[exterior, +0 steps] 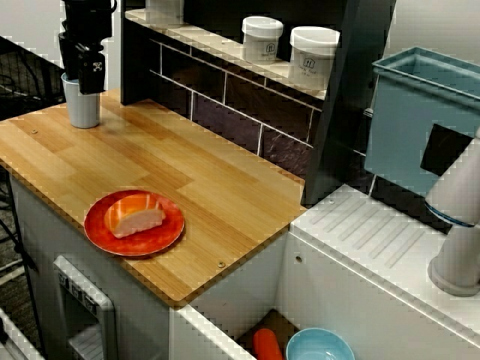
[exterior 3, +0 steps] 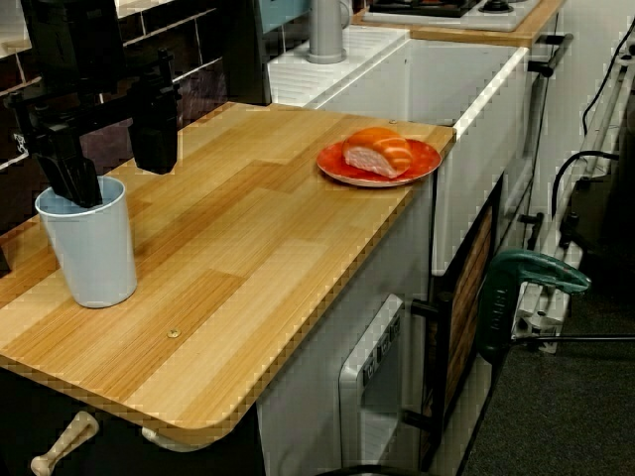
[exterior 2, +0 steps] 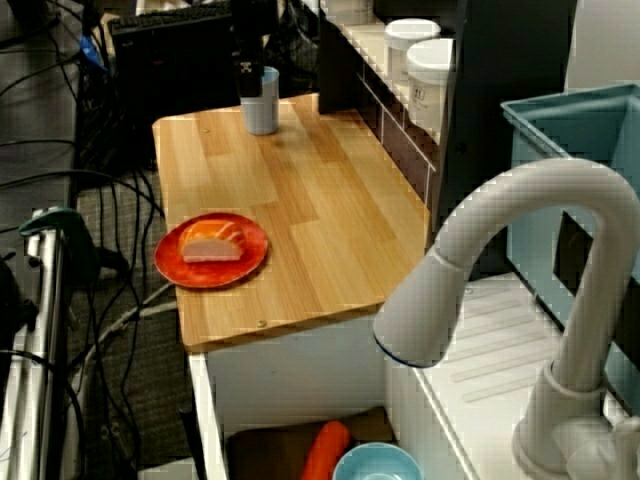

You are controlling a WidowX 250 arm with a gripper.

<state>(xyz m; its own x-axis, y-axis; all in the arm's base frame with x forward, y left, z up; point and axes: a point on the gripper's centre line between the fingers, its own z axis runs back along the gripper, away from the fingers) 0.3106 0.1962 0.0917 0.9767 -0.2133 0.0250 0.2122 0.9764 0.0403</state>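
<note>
The cup (exterior 3: 94, 248) stands at one end of the worktop (exterior: 187, 165), one gripper (exterior 3: 111, 159) finger inside it, the other outside; the plate (exterior: 97, 232), bearing the sushi (exterior: 135, 217), lies well apart toward the opposite end; three jars (exterior: 262, 37) stand on the shelf (exterior: 225, 54) behind.

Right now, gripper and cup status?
Gripper open, one finger inside pale blue cup, other outside rim. Cup upright on wooden counter. Red plate with salmon sushi well apart.

one cup (exterior: 82, 105), one plate (exterior: 97, 226), three jars (exterior: 262, 39) (exterior: 313, 49)
</note>
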